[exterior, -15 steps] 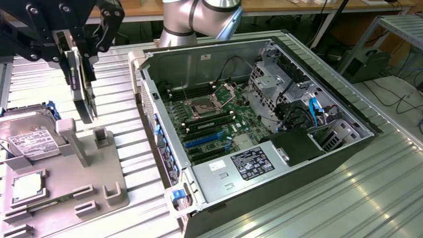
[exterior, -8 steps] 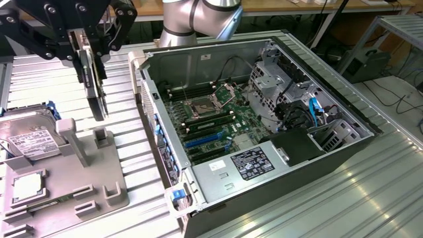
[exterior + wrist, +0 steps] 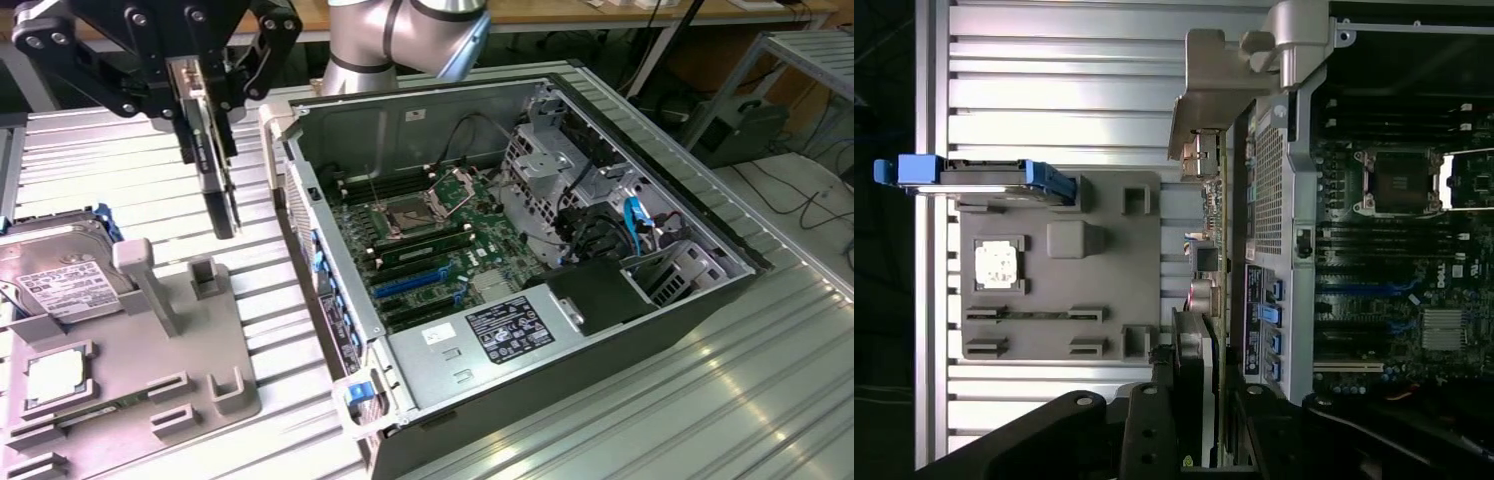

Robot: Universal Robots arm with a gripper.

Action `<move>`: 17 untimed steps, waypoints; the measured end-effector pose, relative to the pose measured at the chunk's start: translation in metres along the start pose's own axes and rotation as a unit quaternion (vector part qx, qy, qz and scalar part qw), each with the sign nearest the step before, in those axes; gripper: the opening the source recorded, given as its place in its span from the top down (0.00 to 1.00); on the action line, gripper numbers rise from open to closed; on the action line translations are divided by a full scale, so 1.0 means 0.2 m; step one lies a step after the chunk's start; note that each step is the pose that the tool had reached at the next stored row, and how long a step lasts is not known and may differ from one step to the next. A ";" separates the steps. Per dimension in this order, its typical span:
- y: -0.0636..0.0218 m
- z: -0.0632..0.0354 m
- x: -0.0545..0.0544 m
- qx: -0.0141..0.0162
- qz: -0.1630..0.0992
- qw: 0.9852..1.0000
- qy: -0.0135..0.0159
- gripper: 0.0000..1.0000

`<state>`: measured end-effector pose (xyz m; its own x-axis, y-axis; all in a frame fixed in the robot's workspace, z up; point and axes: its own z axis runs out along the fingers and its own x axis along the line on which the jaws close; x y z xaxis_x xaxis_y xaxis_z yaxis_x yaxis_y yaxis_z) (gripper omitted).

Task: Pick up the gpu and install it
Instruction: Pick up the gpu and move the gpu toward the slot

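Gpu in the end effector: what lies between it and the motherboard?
In the exterior view, a bare strip of ribbed table and the case's wall separate the gpu from the motherboard.

It was a robotics lab or workshop: a robot arm (image 3: pixel 400 40) stood over an opened computer case (image 3: pixel 387 125) on a slatted metal bench (image 3: pixel 721 400), with cables (image 3: pixel 787 195) on the floor.

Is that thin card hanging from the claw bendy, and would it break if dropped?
Probably stiff: the gpu hangs straight from the claw, no sag. Likely fragile, being a thin board. Stood on its edge, it would probably tip over.
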<state>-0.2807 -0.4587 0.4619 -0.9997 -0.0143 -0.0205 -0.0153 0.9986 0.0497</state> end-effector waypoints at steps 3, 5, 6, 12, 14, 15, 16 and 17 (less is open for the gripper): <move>0.000 0.000 -0.03 0.000 0.000 1.000 0.000 0.72; -0.001 0.001 -0.04 0.000 0.000 1.000 0.000 0.72; -0.001 0.001 -0.05 0.000 0.000 1.000 0.000 0.72; -0.002 0.002 -0.10 0.000 0.000 1.000 0.000 0.72; -0.002 0.003 -0.11 0.000 0.000 1.000 0.000 0.72; -0.002 0.003 -0.12 0.000 0.000 1.000 0.000 0.72; -0.002 0.003 -0.13 0.000 0.000 1.000 0.000 0.72; -0.002 0.003 -0.14 0.000 0.000 1.000 0.000 0.72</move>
<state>-0.2521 -0.4587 0.4618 -0.9997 -0.0143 -0.0204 -0.0153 0.9987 0.0496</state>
